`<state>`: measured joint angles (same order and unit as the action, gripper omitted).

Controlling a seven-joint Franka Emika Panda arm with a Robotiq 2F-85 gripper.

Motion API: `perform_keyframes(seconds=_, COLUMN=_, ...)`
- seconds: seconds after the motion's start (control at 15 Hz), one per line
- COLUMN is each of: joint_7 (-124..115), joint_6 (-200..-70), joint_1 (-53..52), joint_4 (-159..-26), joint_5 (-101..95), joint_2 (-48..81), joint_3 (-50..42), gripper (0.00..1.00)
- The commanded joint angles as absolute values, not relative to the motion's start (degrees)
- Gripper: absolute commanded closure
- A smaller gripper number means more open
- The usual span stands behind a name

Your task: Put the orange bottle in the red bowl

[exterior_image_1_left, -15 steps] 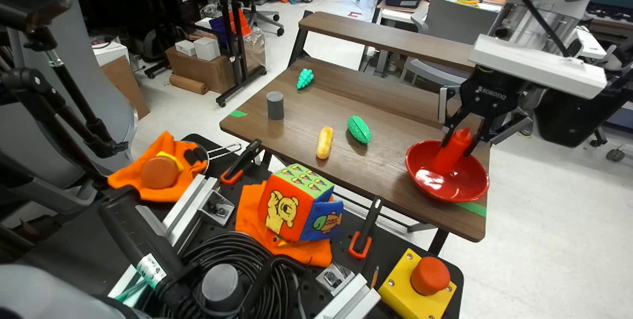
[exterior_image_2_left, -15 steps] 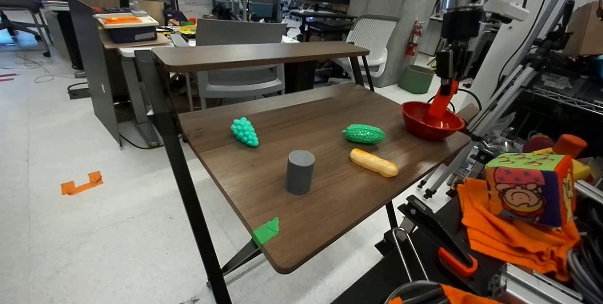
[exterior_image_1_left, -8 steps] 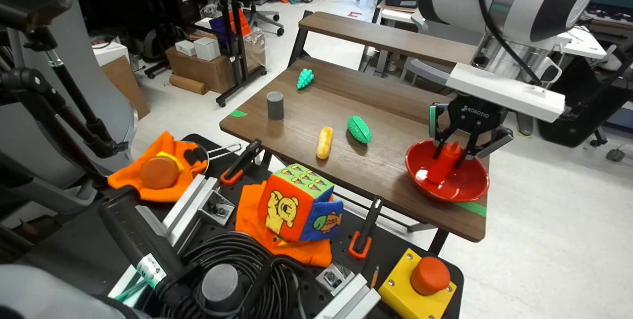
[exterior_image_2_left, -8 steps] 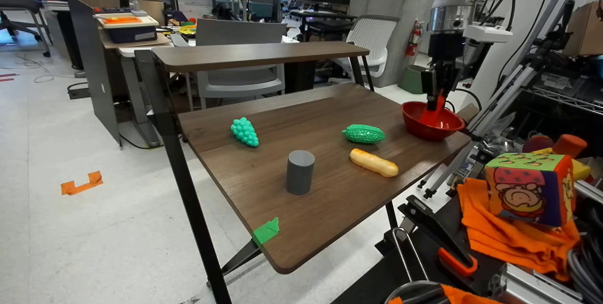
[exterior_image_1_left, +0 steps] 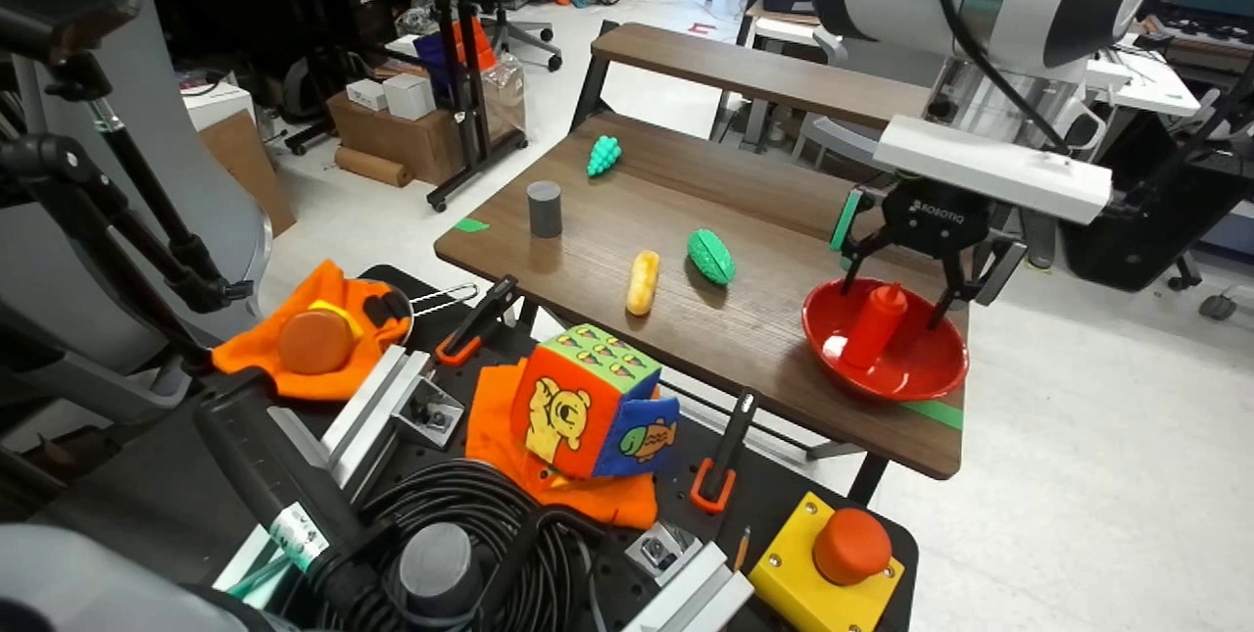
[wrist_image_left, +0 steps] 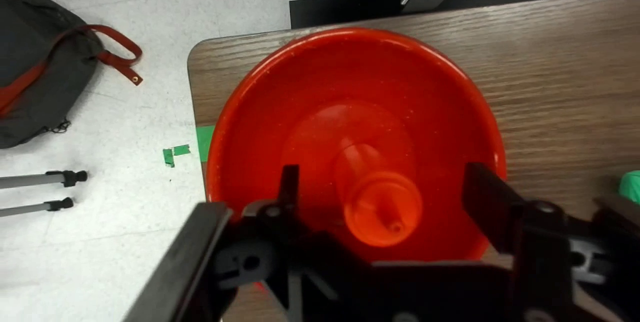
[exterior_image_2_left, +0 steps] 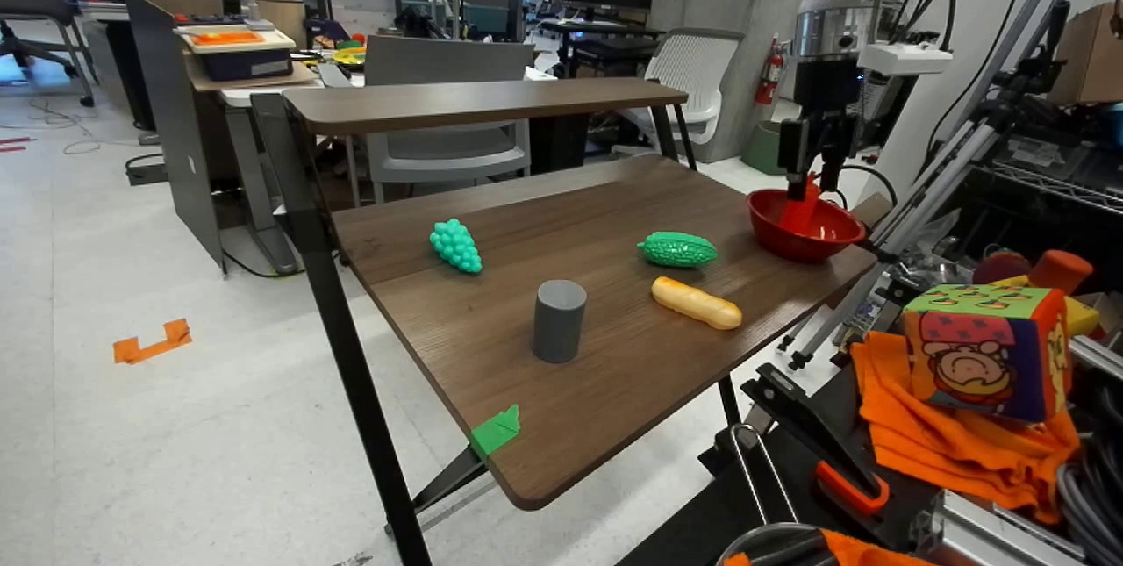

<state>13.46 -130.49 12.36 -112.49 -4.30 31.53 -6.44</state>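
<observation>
The orange bottle (wrist_image_left: 382, 209) stands on its base, nearly upright, inside the red bowl (wrist_image_left: 350, 62), its nozzle pointing up. Both exterior views also show the bottle (exterior_image_1_left: 875, 328) (exterior_image_2_left: 799, 213) within the glossy bowl (exterior_image_1_left: 926, 372) (exterior_image_2_left: 794, 243), close to a table corner. My gripper (wrist_image_left: 381, 165) is open, with one finger on each side of the bottle and a visible gap to both. In an exterior view the gripper (exterior_image_1_left: 892, 309) hangs low over the bowl, its fingertips below the height of the bottle's top.
On the table (exterior_image_1_left: 784, 338) are a yellow elongated object (exterior_image_1_left: 643, 283), a green oval object (exterior_image_1_left: 711, 257), a green bumpy bunch (exterior_image_1_left: 604, 156) and a grey cylinder (exterior_image_1_left: 545, 210). A raised shelf (exterior_image_1_left: 764, 73) runs along one side. A soft cube (exterior_image_1_left: 593, 407) sits on the black surface nearby.
The gripper has come down with the bottle into the bowl and shifted across it. Its fingers have spread apart, letting go of the bottle, which now stands by itself.
</observation>
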Motion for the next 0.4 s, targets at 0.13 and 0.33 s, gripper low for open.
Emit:
perform_keyframes(seconds=0.13, joint_7=14.69, joint_6=-127.88, joint_1=12.58, joint_4=-116.61, joint_5=-3.96, joint_2=23.96, joint_3=-6.53, gripper=0.00)
perform_keyframes(seconds=0.33, joint_7=14.64, joint_6=-128.08, joint_1=12.56, joint_4=-116.58, joint_5=-3.97, joint_2=24.51, joint_3=-6.49, gripper=0.00)
